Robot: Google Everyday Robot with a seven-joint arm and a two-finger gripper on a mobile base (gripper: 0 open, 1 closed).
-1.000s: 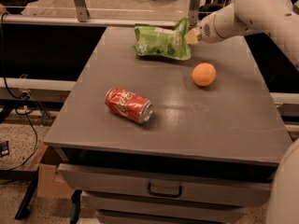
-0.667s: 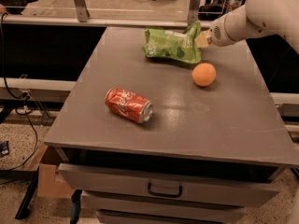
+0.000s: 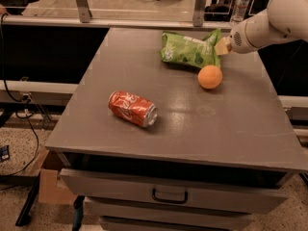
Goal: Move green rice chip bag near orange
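The green rice chip bag is a crinkled light-green foil bag lying on the far right part of the grey table. My gripper is at the bag's right end and opening to let go of that end. The orange sits on the table just in front of the bag's right part, very close to it or touching. The white arm reaches in from the upper right.
A red soda can lies on its side near the table's middle left. The table has a drawer with a handle at the front. A dark rail and glass posts run behind the table; a water bottle stands behind.
The gripper has dragged the chip bag to the right and a little toward the front, bringing it closer to the orange. The can and orange have not moved.
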